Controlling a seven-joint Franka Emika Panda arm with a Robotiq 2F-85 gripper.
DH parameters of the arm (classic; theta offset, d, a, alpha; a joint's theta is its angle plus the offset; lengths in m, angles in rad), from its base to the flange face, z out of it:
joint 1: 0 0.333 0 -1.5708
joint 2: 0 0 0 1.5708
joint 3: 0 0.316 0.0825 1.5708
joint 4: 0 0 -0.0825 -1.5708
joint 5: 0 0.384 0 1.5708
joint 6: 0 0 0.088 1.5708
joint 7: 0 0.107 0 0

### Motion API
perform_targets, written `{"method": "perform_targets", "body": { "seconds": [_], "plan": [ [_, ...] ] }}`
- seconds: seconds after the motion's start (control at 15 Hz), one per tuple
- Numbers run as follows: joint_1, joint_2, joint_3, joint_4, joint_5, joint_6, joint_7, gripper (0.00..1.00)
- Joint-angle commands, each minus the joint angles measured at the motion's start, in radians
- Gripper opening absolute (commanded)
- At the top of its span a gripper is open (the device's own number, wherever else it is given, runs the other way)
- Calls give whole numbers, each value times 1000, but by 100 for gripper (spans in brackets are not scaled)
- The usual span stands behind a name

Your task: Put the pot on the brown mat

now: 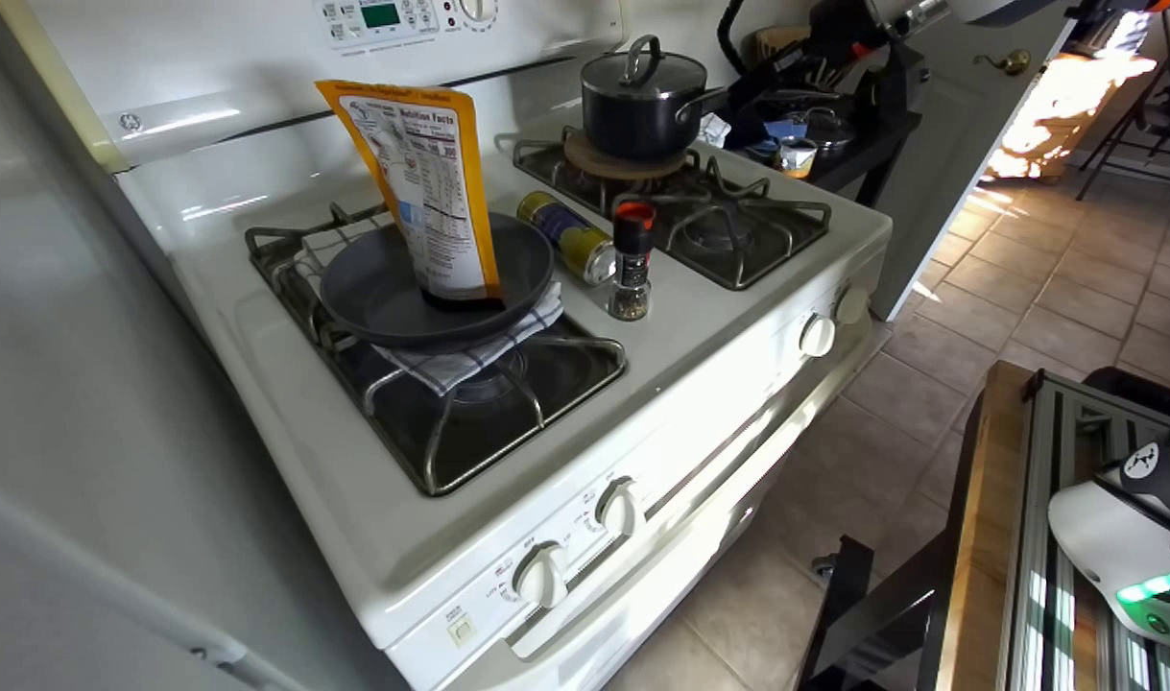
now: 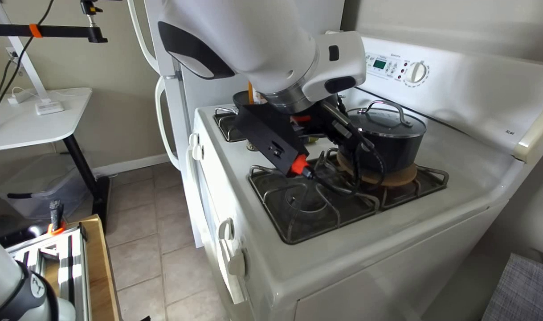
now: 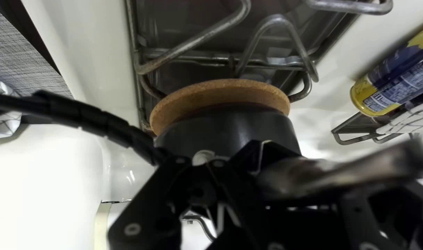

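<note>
The dark grey pot [image 1: 645, 115] with its lid [image 2: 385, 121] sits upright on the brown mat [image 1: 604, 163], a round cork disc on the back burner grate. In the wrist view the mat's edge [image 3: 218, 88] shows around the base of the pot [image 3: 228, 128], touching it. My gripper [image 1: 735, 93] is at the side of the pot, shut on its long handle. Blurred and close to the camera, the handle [image 3: 371, 170] runs out past the fingers in the wrist view. The fingertips themselves are mostly hidden behind dark linkages.
A flat dark pan [image 1: 354, 278] holding an orange pouch [image 1: 431, 192] stands on another burner over a checked cloth [image 1: 450, 360]. Between the burners are a yellow can [image 1: 567, 235] and a pepper grinder [image 1: 631, 259]. Raised bars of the front grate [image 2: 316, 196] lie beside the mat.
</note>
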Motion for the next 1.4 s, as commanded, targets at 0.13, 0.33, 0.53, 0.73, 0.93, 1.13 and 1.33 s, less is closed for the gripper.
{"method": "perform_targets", "body": {
  "seconds": [0.13,0.33,0.53,0.73,0.93,1.13,1.33],
  "plan": [
    [12,2,-10,55,96,13,-77,1],
    [8,19,-7,59,94,12,-64,1],
    [6,38,-6,64,86,7,-58,1],
    [7,41,-4,70,85,7,-62,1],
    [10,30,-1,67,86,11,-67,1],
    [13,26,2,65,84,14,-69,1],
    [16,32,1,67,80,11,-65,1]
  ]
}}
